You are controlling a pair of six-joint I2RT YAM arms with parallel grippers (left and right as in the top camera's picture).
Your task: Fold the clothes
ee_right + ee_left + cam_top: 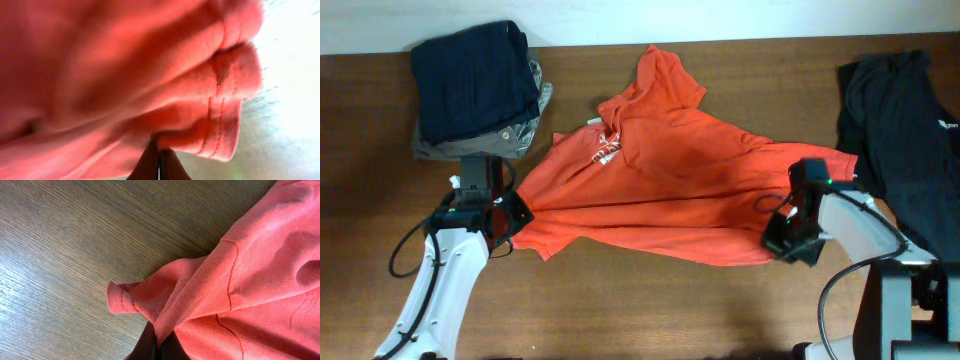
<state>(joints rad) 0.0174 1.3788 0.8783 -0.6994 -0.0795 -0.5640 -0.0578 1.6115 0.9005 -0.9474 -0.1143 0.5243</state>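
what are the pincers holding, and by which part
Both grip the orange-red cotton T-shirt: left pincer shut on a bunched fold at its left corner, right pincer shut on the double-stitched hem at its right edge.

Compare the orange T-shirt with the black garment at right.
The orange T-shirt bears white chest lettering; the black garment a white logo. The orange T-shirt stretches across the middle; the black garment bunches at the right edge. The left claw and right claw pinch the orange T-shirt; the black garment lies untouched. Both are unfolded.
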